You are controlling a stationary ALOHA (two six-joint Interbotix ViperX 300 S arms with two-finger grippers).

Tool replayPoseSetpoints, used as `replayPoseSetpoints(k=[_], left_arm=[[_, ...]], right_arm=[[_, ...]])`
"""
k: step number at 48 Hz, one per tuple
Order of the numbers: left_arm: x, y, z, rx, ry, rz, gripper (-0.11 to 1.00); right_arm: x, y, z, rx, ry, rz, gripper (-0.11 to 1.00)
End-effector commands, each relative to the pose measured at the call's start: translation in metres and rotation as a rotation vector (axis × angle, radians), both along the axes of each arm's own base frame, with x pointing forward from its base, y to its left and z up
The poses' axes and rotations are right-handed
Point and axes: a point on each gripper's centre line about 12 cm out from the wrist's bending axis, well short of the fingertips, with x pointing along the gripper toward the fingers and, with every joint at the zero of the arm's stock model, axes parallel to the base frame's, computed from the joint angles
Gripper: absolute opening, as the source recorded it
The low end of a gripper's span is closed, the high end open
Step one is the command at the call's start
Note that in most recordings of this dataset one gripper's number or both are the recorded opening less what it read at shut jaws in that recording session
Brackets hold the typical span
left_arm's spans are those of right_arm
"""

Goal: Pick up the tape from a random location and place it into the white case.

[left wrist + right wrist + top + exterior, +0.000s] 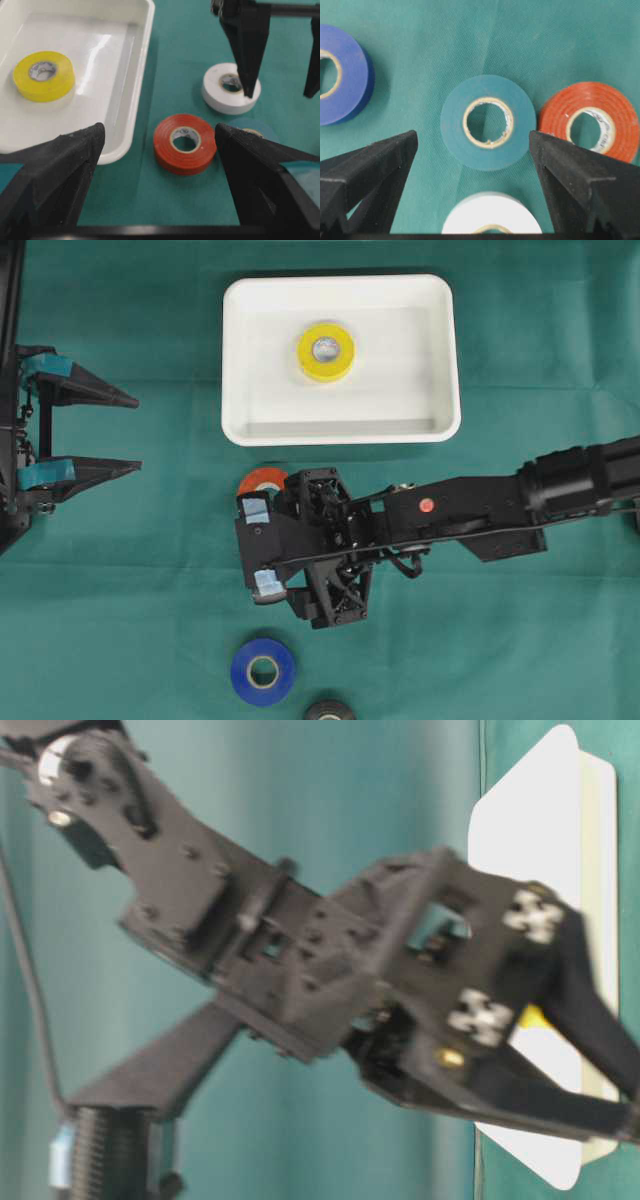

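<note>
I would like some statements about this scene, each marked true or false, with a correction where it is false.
1. A yellow tape roll lies inside the white case. True.
2. The right claw is closed on the green tape roll. False: its jaws stand wide open on either side of the roll, and they do not touch it.
3. The orange tape roll lies on the cloth outside the case. True.
4. The blue tape roll is in the case. False: it lies on the green cloth, away from the case.
5. The left claw holds a roll. False: it is open and empty at the left edge.
</note>
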Motion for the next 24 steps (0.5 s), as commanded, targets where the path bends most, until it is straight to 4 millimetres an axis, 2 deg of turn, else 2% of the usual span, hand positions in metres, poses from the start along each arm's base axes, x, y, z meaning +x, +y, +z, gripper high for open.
replayPoseSetpoints(k=[1,24], left_arm=[[0.003,0.000,0.006,0.000,-0.017,-0.001,0.91],[0.003,0.000,0.005,-0.002,-0.011,-0.001,0.91]], right_arm=[[0.008,0.004,0.010,0.009,-0.051,0.005,0.91],[0.021,0.015,-0.042,0.014,-0.046,0.018,0.91]])
